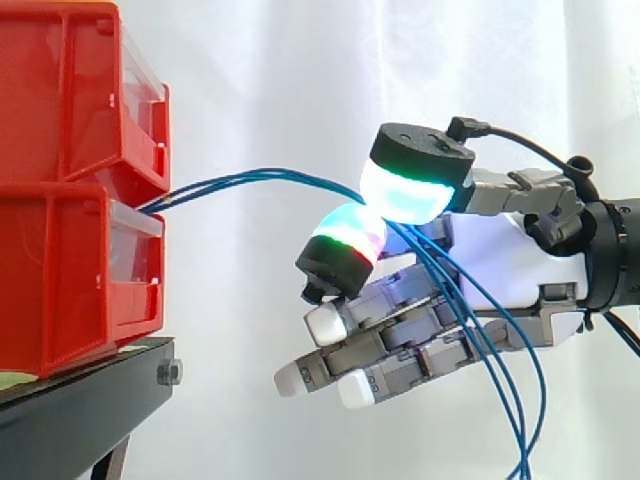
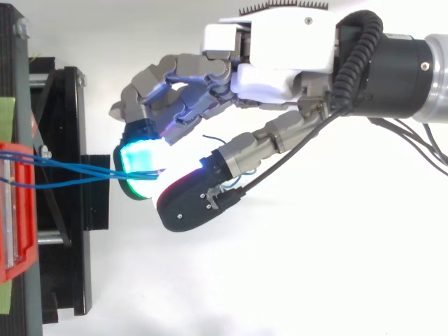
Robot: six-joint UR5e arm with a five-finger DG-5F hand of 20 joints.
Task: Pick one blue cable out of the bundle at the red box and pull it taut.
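Note:
Two red bins are stacked at the left on a black stand. A bundle of thin blue cables comes out between the bins and arcs rightward to my hand. The strands run between a cyan-glowing pad above and a green-and-red glowing pad below, which press together on them. Past the pinch the cables hang slack in front of the palm, down to the lower edge. In the top view the cables leave the red box and pass between the same two pads. The other fingers stretch out below.
The black stand juts toward the hand, a short gap from the fingertips. A white curtain is the backdrop. Open space lies below the hand.

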